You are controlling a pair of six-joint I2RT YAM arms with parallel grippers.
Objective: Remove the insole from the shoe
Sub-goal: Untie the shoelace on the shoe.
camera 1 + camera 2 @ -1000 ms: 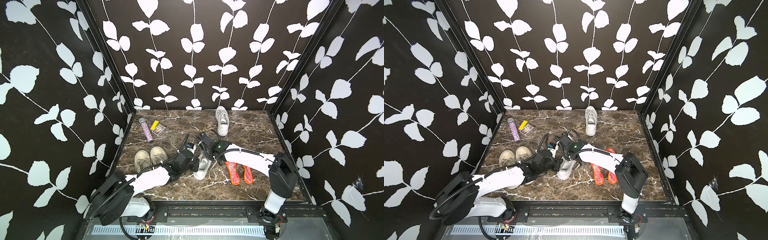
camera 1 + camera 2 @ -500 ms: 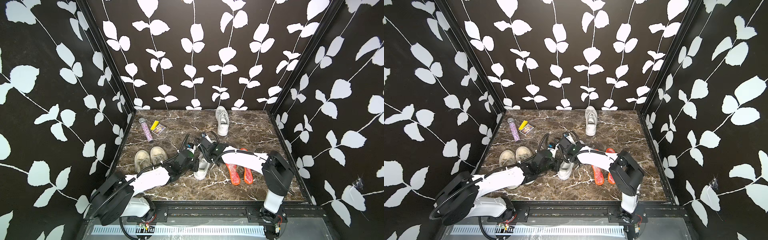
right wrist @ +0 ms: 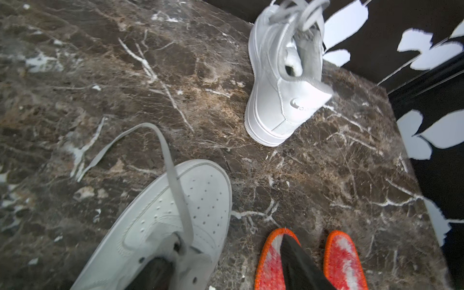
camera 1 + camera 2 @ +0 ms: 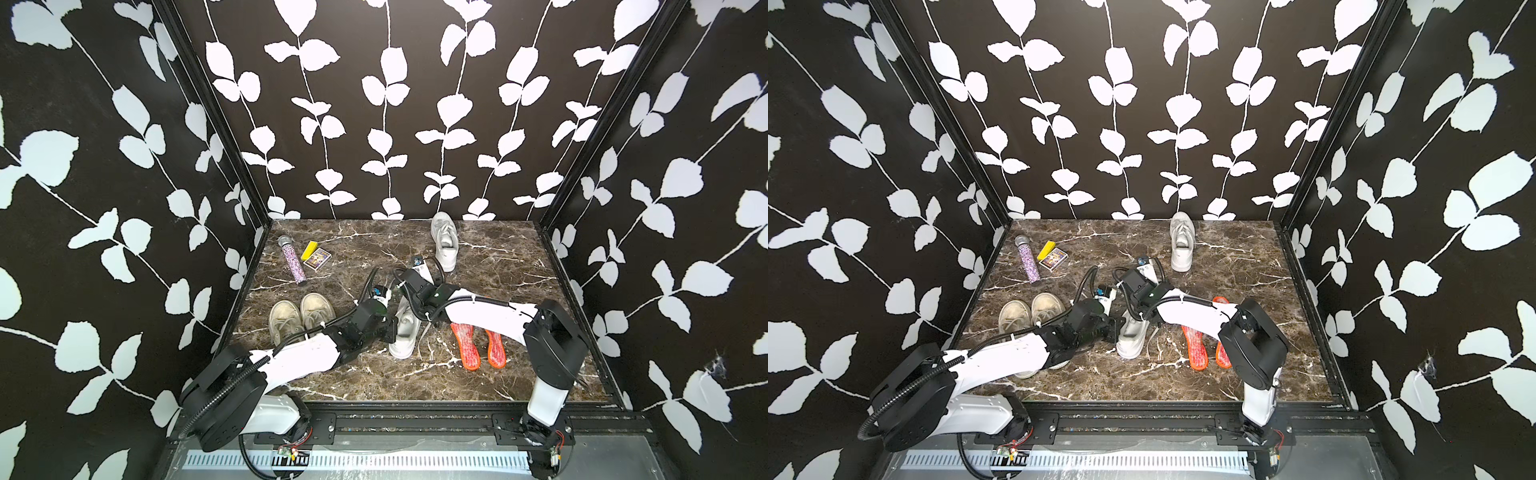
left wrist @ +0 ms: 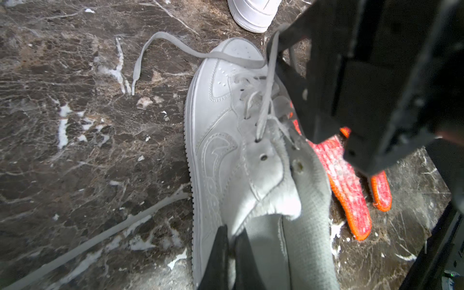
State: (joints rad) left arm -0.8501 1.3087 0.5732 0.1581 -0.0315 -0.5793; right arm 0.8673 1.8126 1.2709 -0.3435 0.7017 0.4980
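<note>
Two wrist views alone reveal left jaws pinching the shoe (image 5: pixel 221 155) collar, right jaws spread empty.

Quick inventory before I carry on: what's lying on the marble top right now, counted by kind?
White sneakers: 2
Beige canvas shoes: 2
Orange insoles: 2
Glitter tube: 1
Yellow block: 1
Small card box: 1
Total: 9
</note>
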